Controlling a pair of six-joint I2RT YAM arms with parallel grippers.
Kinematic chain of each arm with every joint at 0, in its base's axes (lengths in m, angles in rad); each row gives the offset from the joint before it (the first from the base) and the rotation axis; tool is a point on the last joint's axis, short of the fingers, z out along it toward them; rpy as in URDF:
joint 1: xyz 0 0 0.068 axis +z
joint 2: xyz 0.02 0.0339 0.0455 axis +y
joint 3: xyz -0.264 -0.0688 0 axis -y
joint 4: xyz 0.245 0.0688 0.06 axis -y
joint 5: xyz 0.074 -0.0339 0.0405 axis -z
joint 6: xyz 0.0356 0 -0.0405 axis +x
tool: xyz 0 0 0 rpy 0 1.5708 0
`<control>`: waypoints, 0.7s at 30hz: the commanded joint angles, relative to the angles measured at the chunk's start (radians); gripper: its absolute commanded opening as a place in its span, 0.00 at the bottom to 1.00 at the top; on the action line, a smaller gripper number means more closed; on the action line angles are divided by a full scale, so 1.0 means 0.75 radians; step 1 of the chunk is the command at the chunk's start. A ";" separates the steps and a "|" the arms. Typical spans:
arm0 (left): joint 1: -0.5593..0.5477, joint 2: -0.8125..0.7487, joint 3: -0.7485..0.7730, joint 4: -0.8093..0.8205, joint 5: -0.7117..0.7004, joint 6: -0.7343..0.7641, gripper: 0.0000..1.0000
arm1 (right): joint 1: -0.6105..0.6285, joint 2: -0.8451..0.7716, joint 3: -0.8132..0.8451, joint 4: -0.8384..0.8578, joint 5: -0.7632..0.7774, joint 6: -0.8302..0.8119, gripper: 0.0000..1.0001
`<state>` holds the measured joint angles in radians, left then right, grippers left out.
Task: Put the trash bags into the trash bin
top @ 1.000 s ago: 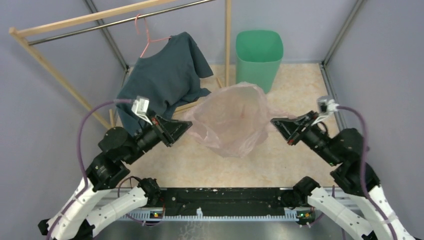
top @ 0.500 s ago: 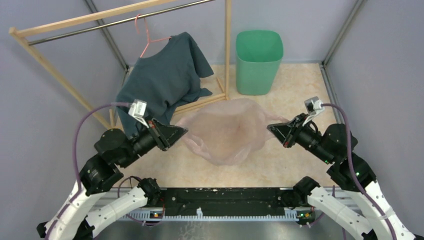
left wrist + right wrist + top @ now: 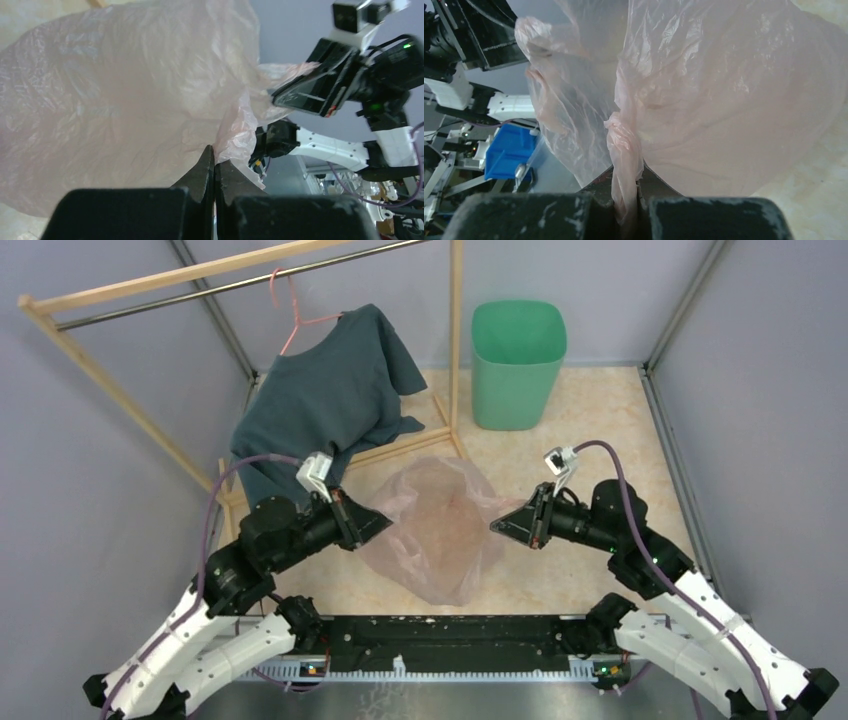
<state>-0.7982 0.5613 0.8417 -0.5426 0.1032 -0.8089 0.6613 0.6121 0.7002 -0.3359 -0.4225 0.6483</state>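
The pale-pink translucent trash bag (image 3: 440,525) hangs crumpled between my two grippers above the floor's middle. My left gripper (image 3: 385,521) is shut on the bag's left edge; in the left wrist view its jaws (image 3: 215,160) pinch the film (image 3: 125,100). My right gripper (image 3: 497,526) is shut on a twisted strand of the bag's right edge, seen in the right wrist view (image 3: 626,170) with the bag (image 3: 734,100) billowing beyond. The mint-green trash bin (image 3: 517,362) stands upright at the back, well beyond the bag.
A dark teal shirt (image 3: 330,395) hangs on a pink hanger from a wooden rack (image 3: 455,330) at the back left, its foot close to the bag's far side. Grey walls with metal frame posts (image 3: 680,310) enclose the floor.
Both grippers moved down and nearer the arm bases, the right one also inward toward the left. The bag, earlier spread wide between them, is now bunched narrower and sits lower and nearer.
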 commanded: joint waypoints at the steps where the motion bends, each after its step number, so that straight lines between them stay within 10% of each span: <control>1: -0.001 -0.081 0.115 -0.014 -0.103 0.037 0.00 | 0.043 0.025 0.050 0.142 -0.022 0.044 0.00; 21: -0.001 0.182 0.348 -0.105 -0.301 0.171 0.00 | 0.051 0.419 0.326 0.103 0.140 -0.228 0.12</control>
<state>-0.7982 0.6491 1.0870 -0.6071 -0.0692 -0.7216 0.6918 0.8597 0.8974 -0.2974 -0.3592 0.5407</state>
